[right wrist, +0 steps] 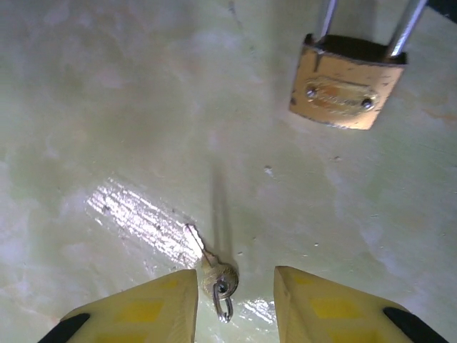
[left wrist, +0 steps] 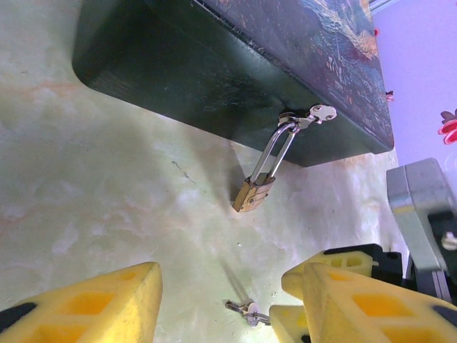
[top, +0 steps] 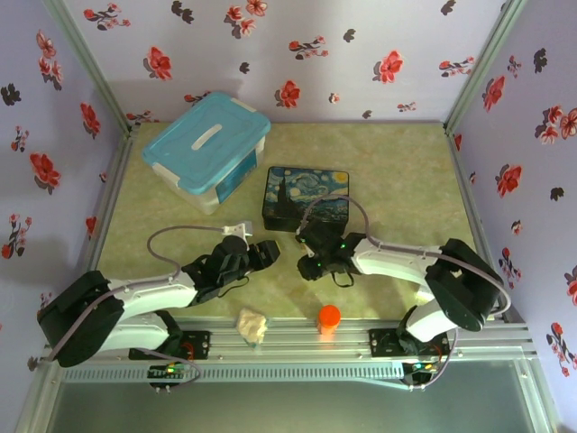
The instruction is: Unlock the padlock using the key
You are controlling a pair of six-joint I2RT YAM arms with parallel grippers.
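The key (right wrist: 208,263) is lying ungripped between the parted fingers of the right tool (right wrist: 233,273). The padlock (right wrist: 346,89) is resting just beyond.

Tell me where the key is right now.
In the right wrist view the key lies flat on the table between the tips of the open right gripper, with the padlock ahead, upper right.
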